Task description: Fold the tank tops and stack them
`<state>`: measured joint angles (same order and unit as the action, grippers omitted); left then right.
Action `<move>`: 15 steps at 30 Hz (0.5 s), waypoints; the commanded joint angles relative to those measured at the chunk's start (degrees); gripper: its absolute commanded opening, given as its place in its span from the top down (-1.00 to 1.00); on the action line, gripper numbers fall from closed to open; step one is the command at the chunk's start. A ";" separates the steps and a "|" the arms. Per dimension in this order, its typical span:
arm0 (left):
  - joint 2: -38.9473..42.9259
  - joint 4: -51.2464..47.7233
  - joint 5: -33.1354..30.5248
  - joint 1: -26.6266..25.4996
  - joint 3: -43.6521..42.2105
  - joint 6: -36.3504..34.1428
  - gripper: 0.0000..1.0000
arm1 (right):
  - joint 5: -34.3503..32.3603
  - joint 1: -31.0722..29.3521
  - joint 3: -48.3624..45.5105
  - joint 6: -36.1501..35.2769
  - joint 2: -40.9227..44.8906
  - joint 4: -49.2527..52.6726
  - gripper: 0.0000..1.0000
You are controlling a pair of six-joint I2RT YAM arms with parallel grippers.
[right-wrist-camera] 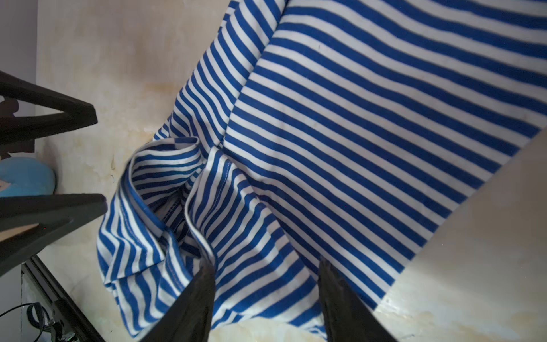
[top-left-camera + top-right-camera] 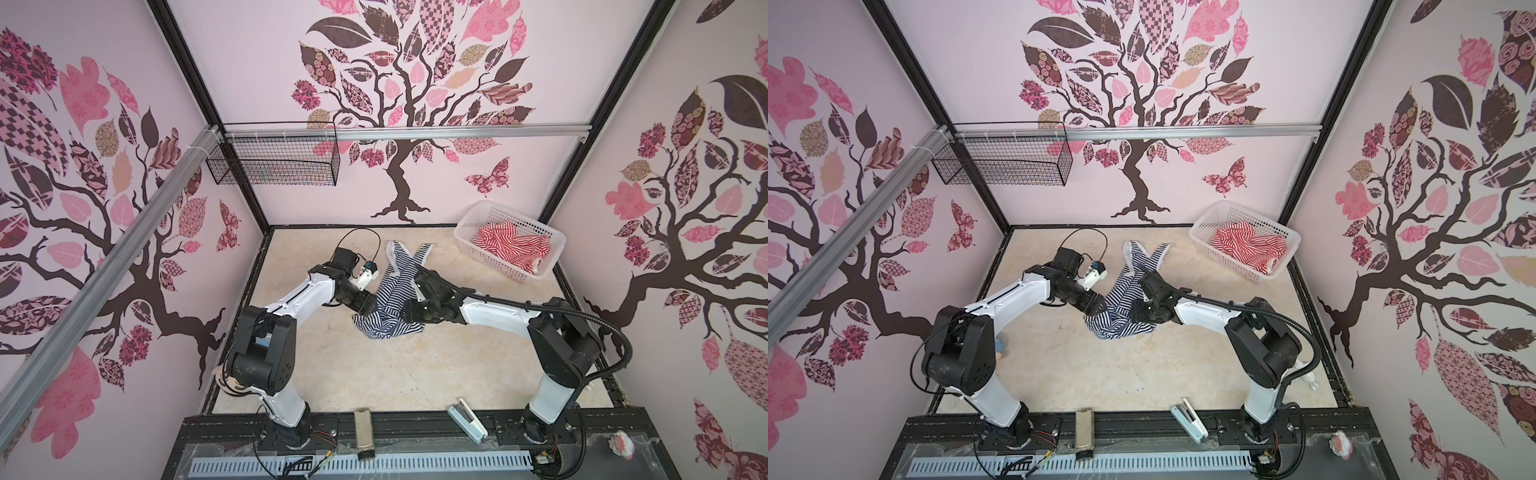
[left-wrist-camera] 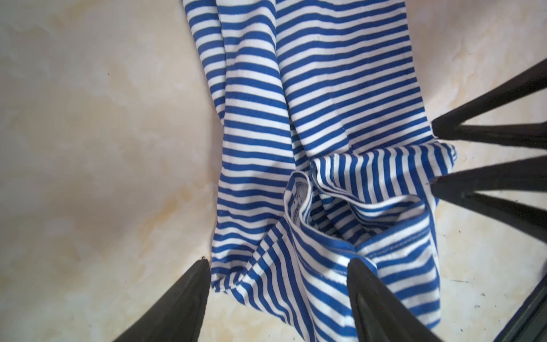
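In both top views the navy top (image 2: 395, 286) (image 2: 1126, 286) lies crumpled in the middle of the table (image 2: 332, 374), straps toward the back. The red top (image 2: 511, 247) (image 2: 1246, 245) sits in the basket (image 2: 482, 255) (image 2: 1221, 253) at the back right. The left gripper (image 2: 374, 309) (image 2: 1102, 309) and right gripper (image 2: 406, 312) (image 2: 1133, 309) meet low over the navy top's lower half from either side. Both forearms are stretched inward and angled down. The jaws are hidden here.

In the left wrist view the left gripper (image 3: 278, 262) stands wide open. One finger (image 3: 367, 290) is on the bunched hem and the other is over bare table just beside the cloth's edge. The right gripper (image 3: 434, 154) faces it, jaws apart around a fold of hem.

In the right wrist view the right gripper (image 1: 266, 263) is partly open astride the cloth, not pinching it. The left gripper (image 1: 99, 160) is spread wide at the hem's edge.
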<state>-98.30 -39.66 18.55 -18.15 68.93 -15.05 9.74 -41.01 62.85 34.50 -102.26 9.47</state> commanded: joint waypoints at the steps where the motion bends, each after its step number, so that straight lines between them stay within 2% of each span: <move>1: -3.21 -1.24 1.42 -1.27 4.13 -0.66 -0.50 | 0.69 0.32 2.91 0.96 -2.97 -0.27 -0.09; 4: -7.06 -4.44 -1.87 -3.82 6.73 -1.79 -0.48 | 2.21 0.30 4.33 0.50 -5.12 0.93 0.03; 6: -8.71 -4.77 -5.27 -5.83 6.90 -2.49 -0.47 | 3.13 0.30 5.16 0.26 -6.26 1.68 0.19; 8: -8.84 -3.19 -7.50 -6.79 5.70 -2.77 -0.46 | 3.57 0.31 4.38 0.24 -5.90 0.80 0.48; 10: -8.47 -2.59 -8.76 -6.98 4.89 -2.91 -0.32 | 3.55 0.24 3.42 -0.25 -4.33 0.50 0.83; 11: -7.96 -2.27 -9.64 -6.98 4.46 -2.94 0.02 | 3.43 0.23 2.52 -0.64 -2.99 0.12 0.99; 12: -7.43 -2.07 -10.58 -6.98 3.92 -3.18 0.42 | 3.16 0.11 1.45 -1.12 -1.21 -0.25 1.00; 14: -6.06 -2.21 -12.17 -6.90 3.29 -2.63 1.00 | 2.76 0.15 -0.60 -2.26 2.39 -0.15 1.00; 15: -4.71 -2.21 -12.66 -6.82 2.64 -2.48 1.00 | 2.39 0.14 -1.70 -2.82 4.41 0.04 1.00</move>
<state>-106.48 -42.02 9.54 -25.45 73.34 -17.23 12.47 -40.80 62.76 33.58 -104.07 8.60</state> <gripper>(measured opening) 0.064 0.055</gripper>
